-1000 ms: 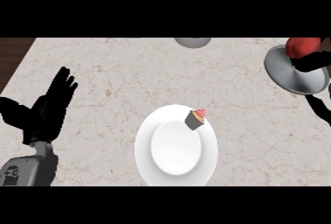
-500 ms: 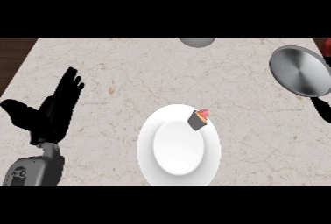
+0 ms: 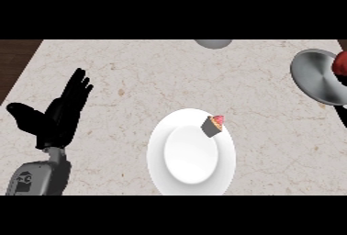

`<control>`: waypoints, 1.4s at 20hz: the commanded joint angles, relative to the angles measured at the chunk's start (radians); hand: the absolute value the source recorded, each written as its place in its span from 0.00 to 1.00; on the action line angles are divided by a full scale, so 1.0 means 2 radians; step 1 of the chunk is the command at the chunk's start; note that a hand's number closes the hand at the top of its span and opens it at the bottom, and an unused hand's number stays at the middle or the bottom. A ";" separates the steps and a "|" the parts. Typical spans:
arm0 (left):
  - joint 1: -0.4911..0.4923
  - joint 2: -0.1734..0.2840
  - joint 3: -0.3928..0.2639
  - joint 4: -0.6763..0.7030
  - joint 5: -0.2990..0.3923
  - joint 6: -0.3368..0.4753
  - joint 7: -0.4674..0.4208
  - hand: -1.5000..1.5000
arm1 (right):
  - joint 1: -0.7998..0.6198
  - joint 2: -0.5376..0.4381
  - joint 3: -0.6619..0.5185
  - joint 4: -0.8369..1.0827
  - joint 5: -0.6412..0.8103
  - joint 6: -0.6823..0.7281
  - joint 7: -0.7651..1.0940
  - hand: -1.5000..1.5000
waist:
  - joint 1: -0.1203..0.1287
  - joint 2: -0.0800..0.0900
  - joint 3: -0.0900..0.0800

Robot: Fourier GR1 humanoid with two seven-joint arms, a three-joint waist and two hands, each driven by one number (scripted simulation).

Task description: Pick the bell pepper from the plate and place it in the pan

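The left robot hand (image 3: 59, 114) rests wide, fingers straight, over the pale veined stone worktop (image 3: 136, 73); a round glossy white plate (image 3: 163, 174) bears a small dark wedge with a pink top (image 3: 214, 125) at its upper right rim; at the right edge, a round grey metal pan (image 3: 317, 78) shows the red bell pepper (image 3: 341, 64) at its rim; the right robot hand is barely in sight.

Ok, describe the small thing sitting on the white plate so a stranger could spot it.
Start at the white plate in the middle of the marble counter. On its upper right rim sits a small wedge, dark grey on the side and pink-red on top, the only thing on the plate.
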 commanded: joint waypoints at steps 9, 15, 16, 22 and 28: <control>-0.023 -0.011 -0.007 0.013 -0.007 0.008 0.000 0.50 | -0.004 -0.016 -0.028 0.123 -0.007 0.030 0.032 0.00 | 0.010 0.007 0.002; -0.013 -0.002 -0.001 0.002 -0.007 0.006 0.004 0.50 | -0.002 -0.019 -0.064 0.121 -0.045 0.046 -0.023 0.00 | 0.008 0.004 0.003; -0.024 -0.008 0.004 0.008 0.005 0.007 0.012 0.50 | 0.000 -0.016 -0.074 0.118 -0.056 0.045 -0.038 0.00 | 0.005 0.005 0.003; -0.013 0.000 0.008 0.005 0.005 0.004 0.014 0.50 | 0.012 -0.051 -0.164 0.129 -0.148 0.116 -0.085 0.00 | -0.007 0.001 0.003; 0.000 0.007 0.019 -0.002 0.016 -0.004 0.014 0.50 | 0.044 -0.113 -0.218 0.145 -0.205 0.239 -0.109 0.00 | -0.012 -0.002 0.003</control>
